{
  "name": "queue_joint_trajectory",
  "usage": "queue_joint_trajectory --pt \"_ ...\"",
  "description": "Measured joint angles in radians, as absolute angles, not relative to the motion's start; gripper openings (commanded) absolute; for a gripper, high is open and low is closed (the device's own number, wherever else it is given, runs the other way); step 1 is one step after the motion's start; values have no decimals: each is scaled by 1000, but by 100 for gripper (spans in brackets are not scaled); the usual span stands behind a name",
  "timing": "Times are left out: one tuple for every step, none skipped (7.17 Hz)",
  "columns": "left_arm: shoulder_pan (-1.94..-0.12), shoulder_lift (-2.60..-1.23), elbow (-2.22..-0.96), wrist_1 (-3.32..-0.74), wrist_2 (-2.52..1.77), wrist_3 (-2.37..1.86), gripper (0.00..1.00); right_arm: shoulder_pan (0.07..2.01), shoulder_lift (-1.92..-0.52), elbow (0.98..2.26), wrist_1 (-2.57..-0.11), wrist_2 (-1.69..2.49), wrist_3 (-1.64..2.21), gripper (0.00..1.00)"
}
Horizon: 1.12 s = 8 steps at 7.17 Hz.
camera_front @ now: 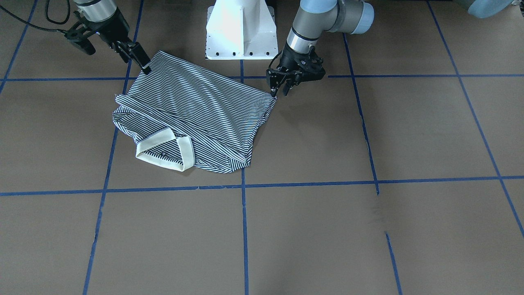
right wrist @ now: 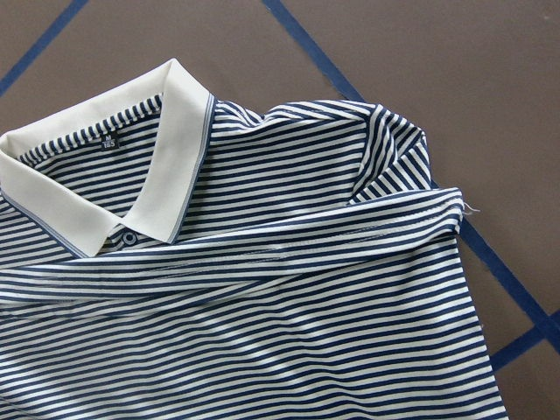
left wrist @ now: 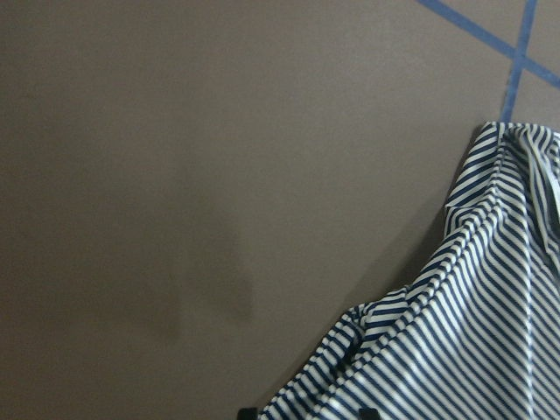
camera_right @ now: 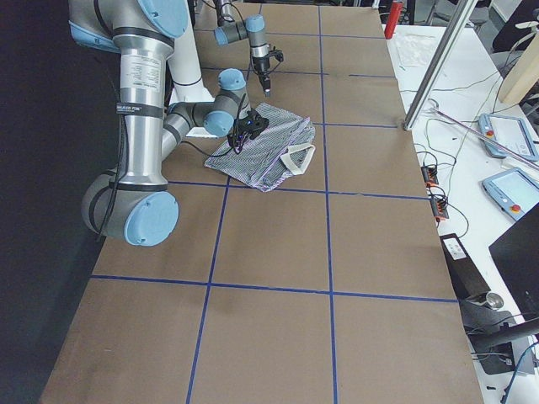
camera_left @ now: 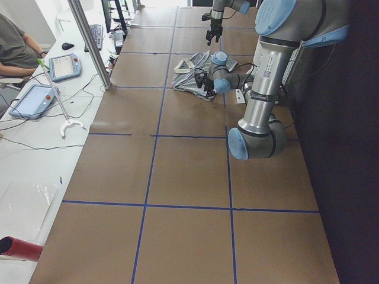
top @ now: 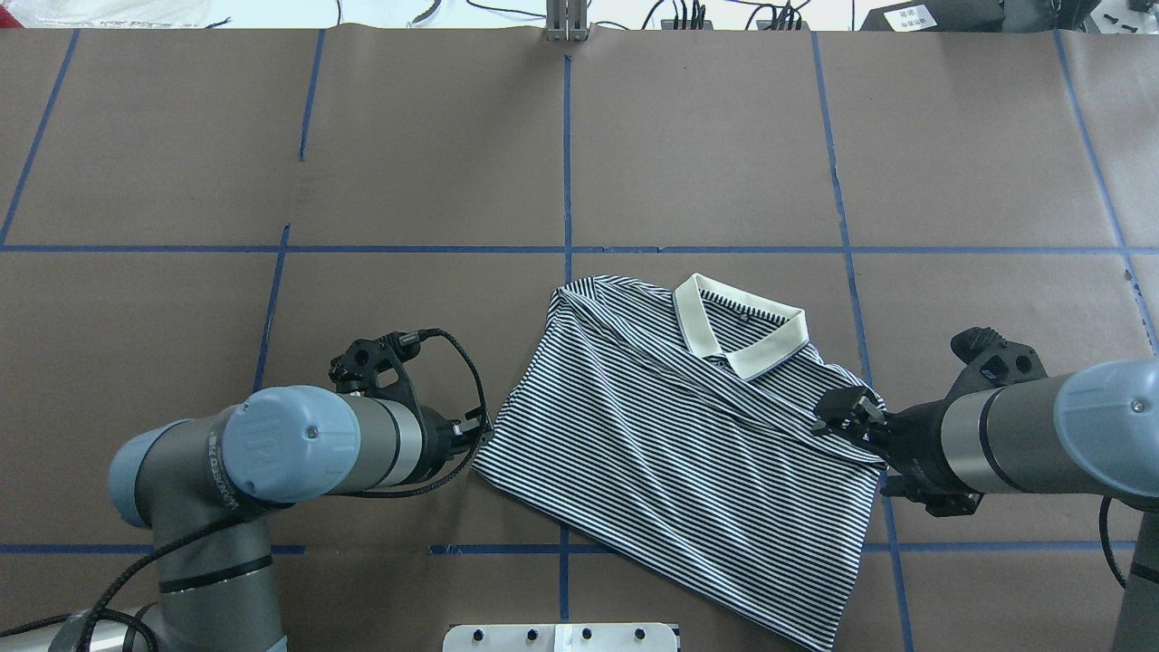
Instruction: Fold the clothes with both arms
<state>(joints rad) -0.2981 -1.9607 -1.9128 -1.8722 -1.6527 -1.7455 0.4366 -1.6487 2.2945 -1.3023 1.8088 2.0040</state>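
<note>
Now left arm (top: 380,448) and right arm (top: 1005,439), jaws open, flank polo shirt (top: 670,435) on blue-taped table (top: 724,136).

Plenty of room on the brown, blue-taped surface (top: 181,136) far side and out to both ends. In the middle, the folded navy-and-white striped polo shirt (top: 670,453) fills the lane between black left hand (camera_front: 280,90) and black right hand (top: 842,412). The white pedestal base (top: 561,637) blocks the near edge.

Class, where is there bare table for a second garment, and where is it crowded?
Free: brown table squares beyond the cream collar of the navy-and-white striped polo shirt. Crowded: black left gripper and black right gripper flank it.
</note>
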Motion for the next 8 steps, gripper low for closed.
queue_joint_trajectory --pt "-267 -1965 -1907 -1856 -1646 -1760 50 443 -1641 2289 -1302 1808 2002 100" --pt "-251 -1969 -1902 -1849 -1641 -1767 50 443 -1636 2279 -1302 1805 2001 100" --pt "-245 -1971 -1898 -1847 -1636 -1769 50 443 -1629 2266 -1302 1802 2000 100" --pt "-243 -1977 -1889 -1846 -1631 -1769 50 445 -1620 2257 -1302 1800 2000 100" --pt "-243 -1991 -1872 -1845 -1611 -1764 49 445 -1616 2251 -1302 1800 2000 100" --pt "-243 -2000 -1857 -1845 -1585 -1759 48 445 -1613 2249 -1302 1799 2000 100" --pt "-243 -2004 -1847 -1845 -1572 -1757 41 445 -1613 2248 -1302 1799 2000 100" --pt "-244 -2006 -1840 -1845 -1567 -1755 24 445 -1612 2247 -1302 1799 2000 100"
